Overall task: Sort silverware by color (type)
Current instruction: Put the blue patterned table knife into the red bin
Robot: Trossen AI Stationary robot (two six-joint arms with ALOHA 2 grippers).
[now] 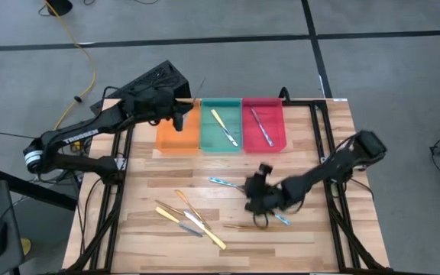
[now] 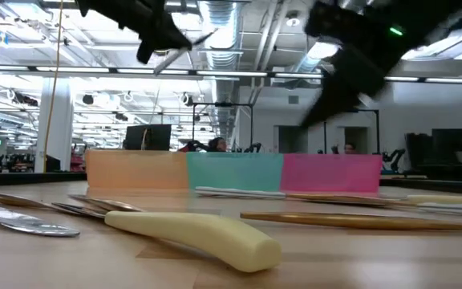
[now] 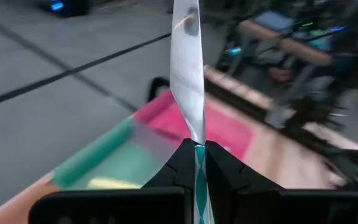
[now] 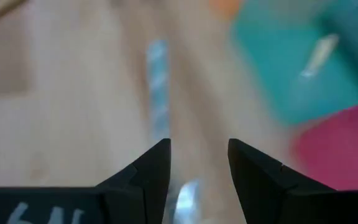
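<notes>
Left claw clamps a silver knife upright.

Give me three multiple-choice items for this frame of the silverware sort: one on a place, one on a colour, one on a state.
1. Where is the left gripper?
A. above the orange tray
B. above the loose utensils at the table's front
C. off the table

2. What colour is the tray holding the yellow-handled utensil?
A. orange
B. green
C. red

3. How do the right gripper's fingers stand?
A. shut on a gold utensil
B. shut, empty
C. open, empty

Key:
1 A: the high view shows it over the orange tray, shut on a silver knife with a bluish handle.
2 B: that utensil lies in the green tray, the middle one, beside the red tray.
3 C: the right wrist view shows a gap between the fingers, over a bluish-handled utensil lying on the table.
</notes>
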